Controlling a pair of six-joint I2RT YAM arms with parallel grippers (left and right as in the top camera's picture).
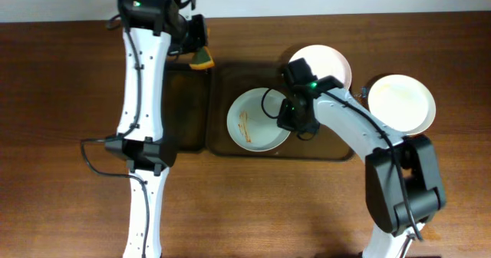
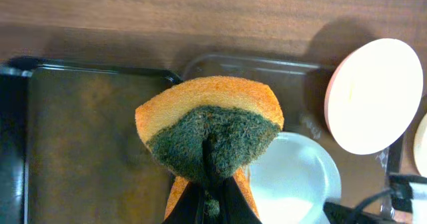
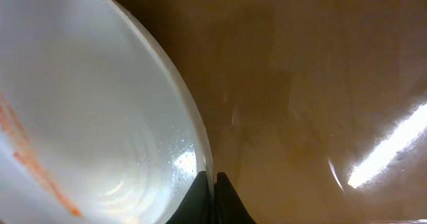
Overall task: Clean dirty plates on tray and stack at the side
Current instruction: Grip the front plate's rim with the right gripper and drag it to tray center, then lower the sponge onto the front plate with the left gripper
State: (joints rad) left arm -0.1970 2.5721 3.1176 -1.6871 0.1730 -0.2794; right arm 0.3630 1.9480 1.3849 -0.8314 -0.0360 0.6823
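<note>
A white plate [image 1: 255, 120] with orange-red streaks lies on the dark brown tray [image 1: 222, 81]. My right gripper [image 1: 291, 118] is shut on this plate's right rim; in the right wrist view the fingers [image 3: 213, 187] pinch the rim of the streaked plate [image 3: 87, 111] above the tray floor [image 3: 307, 84]. A plain white plate [image 1: 326, 64] sits at the tray's back right edge. A third plain white plate [image 1: 400, 103] lies on the table to the right. My left gripper [image 1: 198, 54] is shut on an orange and green sponge [image 2: 210, 124] above the tray's back left corner.
A smaller black tray [image 1: 188, 104] lies directly left of the brown tray; it shows in the left wrist view [image 2: 87, 144]. The left arm stretches along the table's left side. The right arm's base is at the front right.
</note>
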